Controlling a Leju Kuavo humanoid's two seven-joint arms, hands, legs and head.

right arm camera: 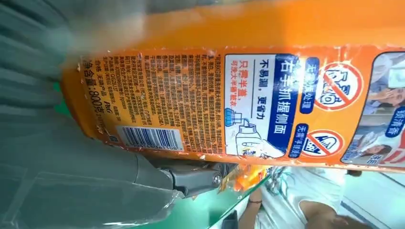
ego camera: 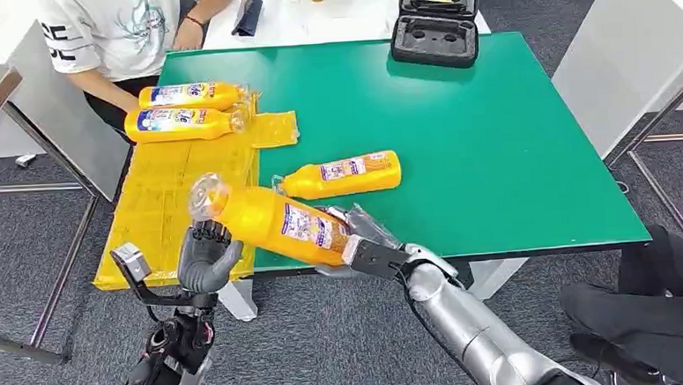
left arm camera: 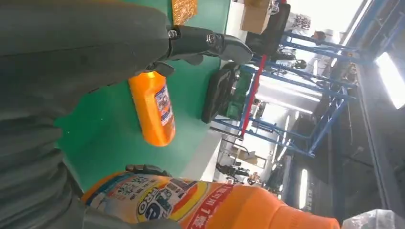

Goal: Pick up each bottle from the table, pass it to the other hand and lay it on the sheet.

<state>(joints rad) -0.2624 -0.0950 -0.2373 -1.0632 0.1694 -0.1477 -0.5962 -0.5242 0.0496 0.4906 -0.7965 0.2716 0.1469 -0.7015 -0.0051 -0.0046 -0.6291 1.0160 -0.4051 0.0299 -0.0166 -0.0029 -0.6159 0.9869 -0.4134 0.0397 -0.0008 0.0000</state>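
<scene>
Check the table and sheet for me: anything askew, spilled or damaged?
No spills or damage visible. One oddity: a loose yellow piece beside the two laid bottles lies askew on the green table, off the yellow sheet. One bottle remains on the green surface.

The right arm (ego camera: 468, 323) is showing a polished silver tubular shell, ending in a black wrist block. The right hand (ego camera: 362, 231) is wearing grey and dark segments. The left hand (ego camera: 207, 257) is looking dark grey, above a black left forearm (ego camera: 166, 360) strung with cables.
</scene>
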